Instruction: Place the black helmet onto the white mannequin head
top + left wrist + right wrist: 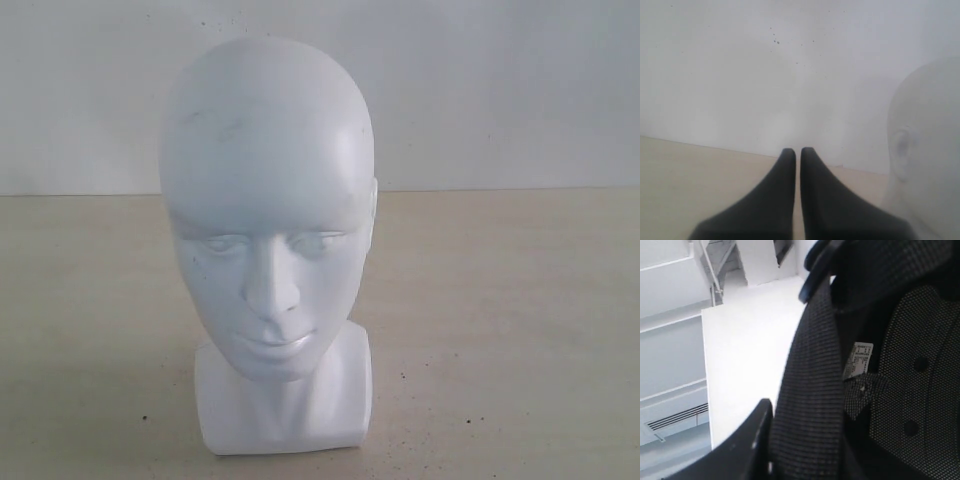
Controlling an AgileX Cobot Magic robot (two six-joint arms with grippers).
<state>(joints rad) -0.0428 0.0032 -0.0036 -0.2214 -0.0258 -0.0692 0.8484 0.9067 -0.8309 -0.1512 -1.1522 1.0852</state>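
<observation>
The white mannequin head point(268, 210) stands upright on its squarish base on the beige table, facing the exterior camera, bare on top. Its side and ear point(925, 150) also show in the left wrist view, a little way off from my left gripper point(798, 151), which is shut with nothing between its fingers. The black helmet point(875, 355) fills the right wrist view; I see its woven padded rim and mesh lining with a small white label. My right gripper point(805, 412) is shut on that rim, one black finger point(752, 437) outside it and the other hidden inside. Neither gripper nor the helmet appears in the exterior view.
A plain white wall point(500, 90) rises behind the beige table point(520, 330). White panels and a vent point(675, 420) lie behind the helmet in the right wrist view.
</observation>
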